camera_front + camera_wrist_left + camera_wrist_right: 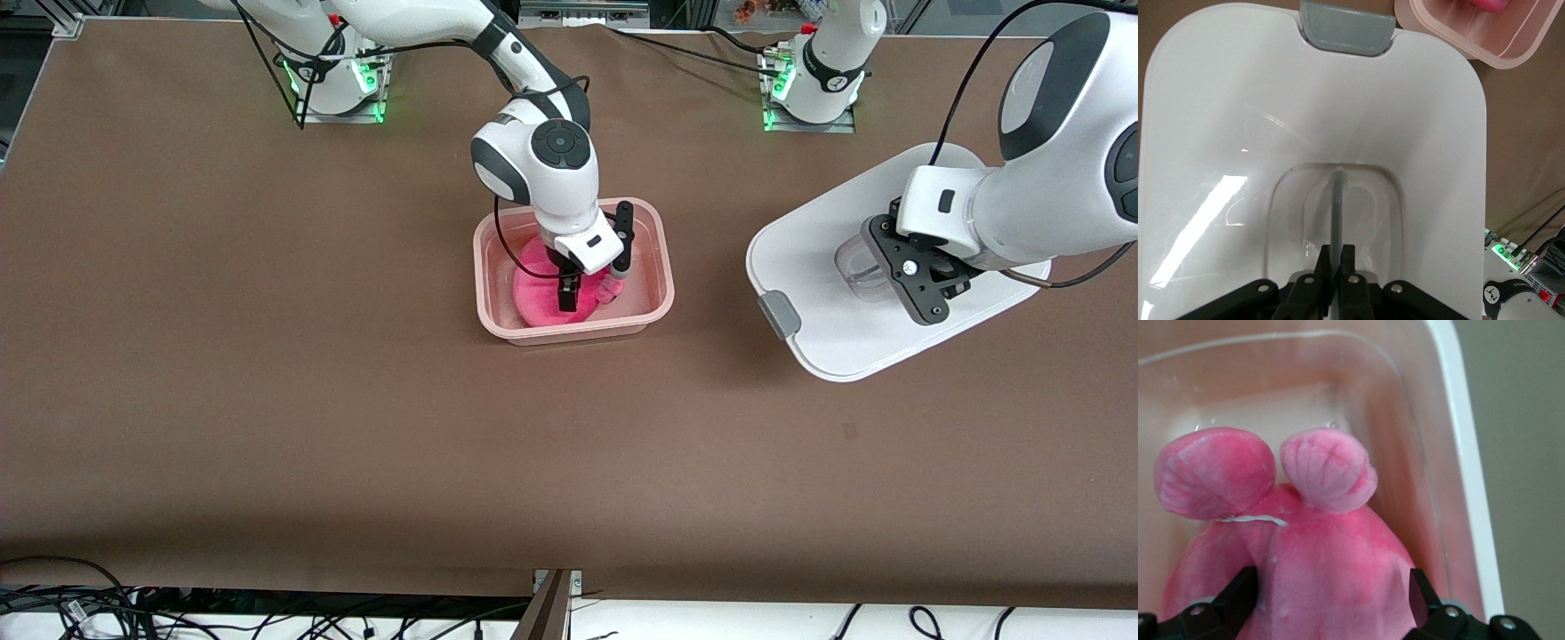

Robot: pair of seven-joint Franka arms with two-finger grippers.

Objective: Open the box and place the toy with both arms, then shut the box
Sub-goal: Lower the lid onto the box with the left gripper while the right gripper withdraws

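The pale pink tub [662,267] stands open near the table's middle, with the pink plush toy [538,293] resting in it. My right gripper [594,276] is down in the tub, its fingers spread wide on either side of the toy. The right wrist view shows the toy [1325,553], its two ears up, between the gripper's [1331,590] fingers, and the tub wall [1458,453]. My left gripper [898,267] is shut on the centre handle of the white lid [818,267], held tilted above the table toward the left arm's end. The left wrist view shows that gripper [1338,257] pinching the handle [1337,200].
A grey clip [780,313] sits on the lid's edge that faces the tub, and it also shows in the left wrist view [1346,27]. A corner of the tub [1491,47] shows in the left wrist view. Brown table surface [267,356] lies all around.
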